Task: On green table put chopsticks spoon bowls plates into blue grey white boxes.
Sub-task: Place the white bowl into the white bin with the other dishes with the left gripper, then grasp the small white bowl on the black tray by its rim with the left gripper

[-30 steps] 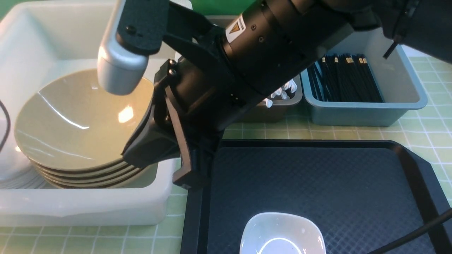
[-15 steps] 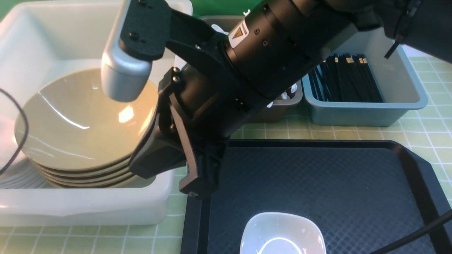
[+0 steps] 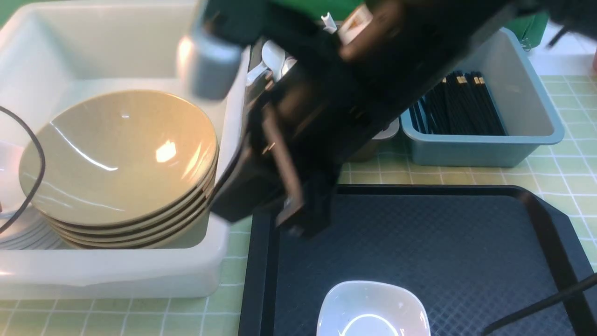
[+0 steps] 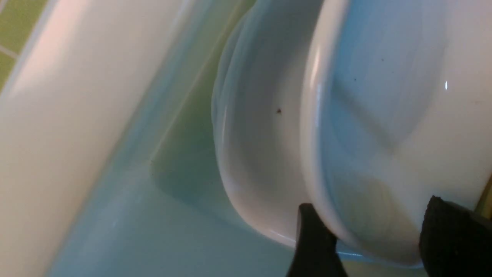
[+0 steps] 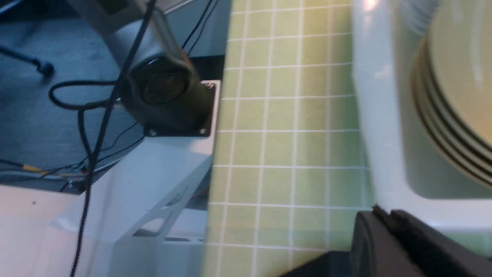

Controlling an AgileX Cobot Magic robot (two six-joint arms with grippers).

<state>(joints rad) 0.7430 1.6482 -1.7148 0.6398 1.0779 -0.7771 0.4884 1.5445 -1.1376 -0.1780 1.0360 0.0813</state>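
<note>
Tan bowls (image 3: 116, 154) sit nested in the white box (image 3: 116, 280) in the front view, stacked to save room, with the plates (image 3: 23, 233) piled flat beside them. A lone plate (image 3: 373, 310) waits on the black tray (image 3: 466, 261), which lies on the green table (image 3: 559, 158). Chopsticks (image 3: 459, 105) lie lengthwise in the blue-grey box (image 3: 466, 151). Spoons (image 3: 273, 56) peek from the grey box (image 3: 385, 130) behind the blurred right gripper (image 3: 298, 219).

Over to the left wrist: the left gripper (image 4: 371, 204) has its fingers (image 4: 313, 246) spread either side of the top plate (image 4: 384, 115), not pinching, and that plate rests on the pile. It looks about to be grasped.

Right wrist now: fingers (image 5: 423, 246) pressed together, empty, beside the box wall. My guess is the top plate comes next.
</note>
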